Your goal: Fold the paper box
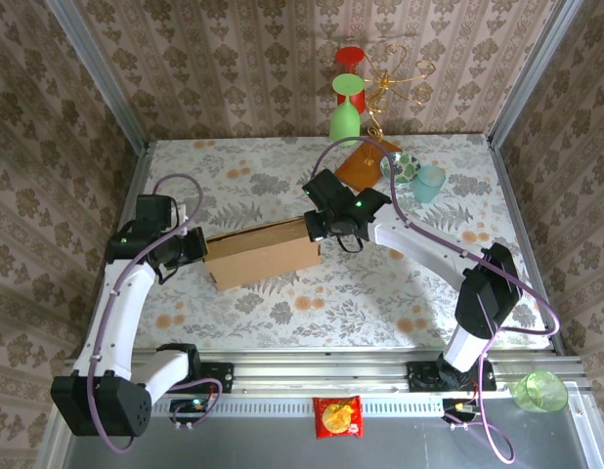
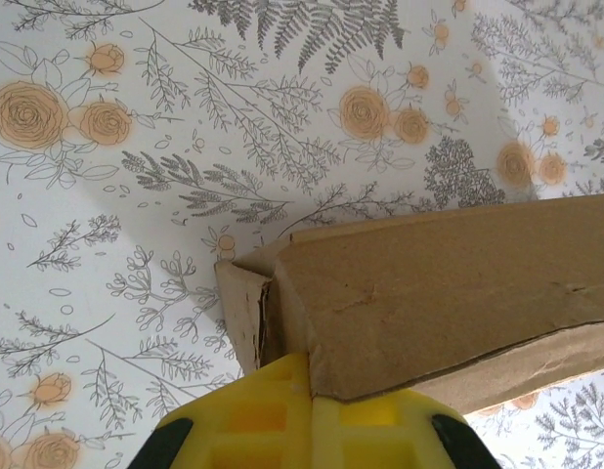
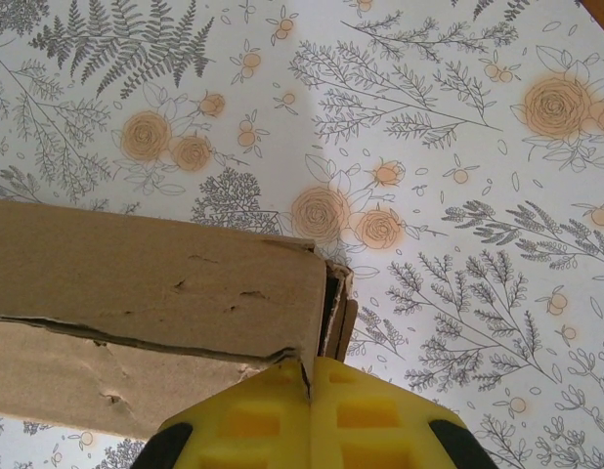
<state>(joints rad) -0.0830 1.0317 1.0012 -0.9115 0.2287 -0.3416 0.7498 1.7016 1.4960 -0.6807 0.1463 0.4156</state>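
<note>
Plain brown corrugated-cardboard paper box (image 1: 263,252), frame ctr: left gripper (image 1: 196,244) and right gripper (image 1: 317,227) apparently clenched on opp. ends.

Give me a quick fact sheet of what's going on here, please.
job: folding a cardboard box
box state: mid-table, looks closed up, lid seam gaping a little
left tool: pinched on the box's left end
right tool: pinched on its right end
table: floral cloth
back right: green glass, teal cup

Teal cup (image 1: 429,183) stands near orange wooden slab (image 1: 359,162).
</note>
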